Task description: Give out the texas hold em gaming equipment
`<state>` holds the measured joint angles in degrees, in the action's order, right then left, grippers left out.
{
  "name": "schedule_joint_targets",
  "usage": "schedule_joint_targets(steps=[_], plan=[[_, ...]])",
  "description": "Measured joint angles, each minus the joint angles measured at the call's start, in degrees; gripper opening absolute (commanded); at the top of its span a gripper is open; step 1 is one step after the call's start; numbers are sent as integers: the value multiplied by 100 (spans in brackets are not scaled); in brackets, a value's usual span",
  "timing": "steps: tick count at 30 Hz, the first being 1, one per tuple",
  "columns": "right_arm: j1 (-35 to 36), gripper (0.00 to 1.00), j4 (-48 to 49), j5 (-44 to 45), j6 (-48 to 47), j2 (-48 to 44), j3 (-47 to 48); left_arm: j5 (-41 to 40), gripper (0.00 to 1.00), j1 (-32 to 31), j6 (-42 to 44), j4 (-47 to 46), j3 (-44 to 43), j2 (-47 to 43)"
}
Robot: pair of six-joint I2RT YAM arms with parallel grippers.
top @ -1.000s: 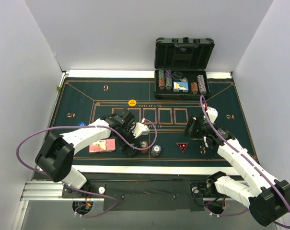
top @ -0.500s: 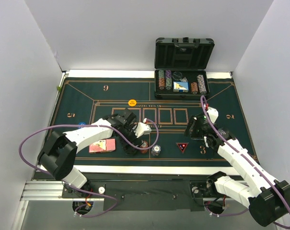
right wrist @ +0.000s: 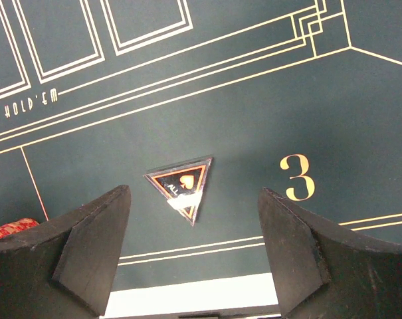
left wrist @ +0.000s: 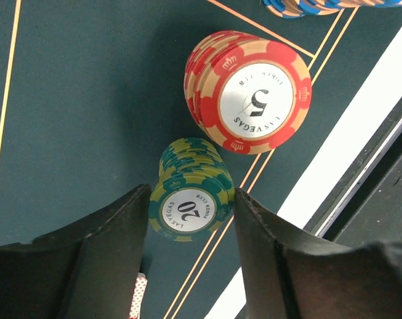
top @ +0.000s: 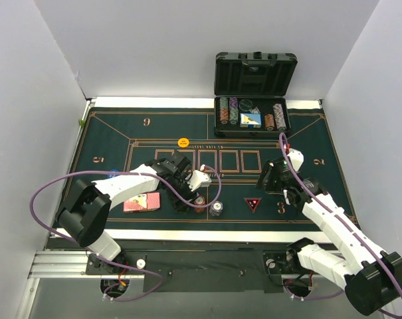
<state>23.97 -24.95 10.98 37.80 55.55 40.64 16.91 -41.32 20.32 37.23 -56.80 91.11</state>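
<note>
Poker chips (top: 234,111) stand in rows in the open black case (top: 255,73) at the far edge of the green mat (top: 121,133), pink-backed cards (top: 141,202) lie front left, and the left gripper (top: 186,201) sits low beside them. From the left wrist, its fingers (left wrist: 107,232) clasp a green chip stack (left wrist: 189,207) marked "20 LAS VEGAS POKER CLUB", just beside a red chip stack (left wrist: 254,93) marked "5". From the right wrist, the right gripper (right wrist: 194,193) hangs spread wide, holding nothing, above a triangular marker (right wrist: 181,189) reading "ALL", with "HOLD'EM" and "3" printed on the mat.
</note>
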Motion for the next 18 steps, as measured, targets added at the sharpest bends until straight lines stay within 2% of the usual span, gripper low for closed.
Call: schedule_joint_targets(steps=[5,10,13,16,18], plan=[[0,72,-2,-4,0,0,0,-17,44,0,11,-17,0,-2],[-4,71,-2,-9,0,0,-4,-28,41,0,26,35,0,-35],[-4,71,-4,-9,2,0,-22,-33,35,0,26,83,-2,-101],[-15,70,-7,-9,4,0,-55,-33,18,0,26,111,-4,-160],[-39,70,-13,-9,4,0,-81,-35,11,0,22,151,-20,-168]])
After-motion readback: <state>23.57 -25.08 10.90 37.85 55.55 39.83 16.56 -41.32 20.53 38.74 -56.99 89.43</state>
